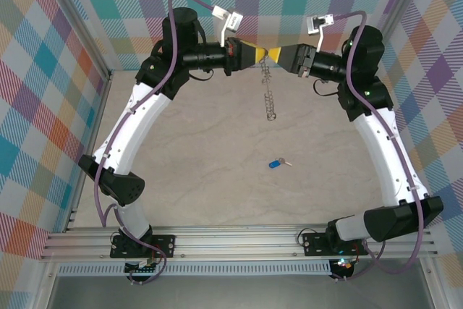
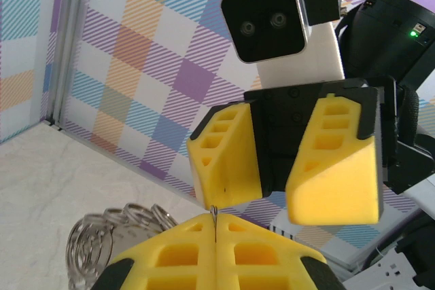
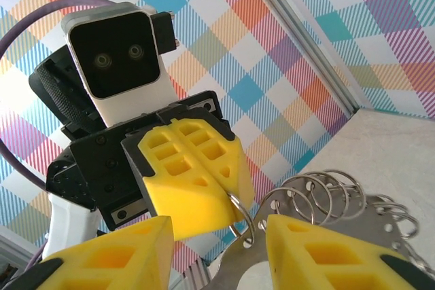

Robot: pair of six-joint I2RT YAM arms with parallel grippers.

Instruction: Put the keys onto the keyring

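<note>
Meeting tip to tip high above the table (image 1: 202, 142), the two pincers face each other at the far side of the workspace. The left pincer (image 2: 214, 225) is clamped tight, its yellow fingers pressed together on the thin silver wire of the keyring (image 1: 270, 90), which emerges from between their tips. The right pincer (image 3: 217, 236) stands partly apart, with a clear gap between its two yellow fingers (image 2: 228, 161), and grips nothing. In its own wrist view the wire of the hoop runs through that gap, just in front of the left pincer's closed tips. Whether either right finger touches the wire cannot be told. From the point where the pincers meet, the keyring hangs down, its small silvery loops strung in a dangling line beneath both pincers. The key (image 1: 275, 164), blue-headed with a short silver blade, lies flat on the table well below the pincers and nearer the arm bases, apart from both pincers and from the keyring.
</note>
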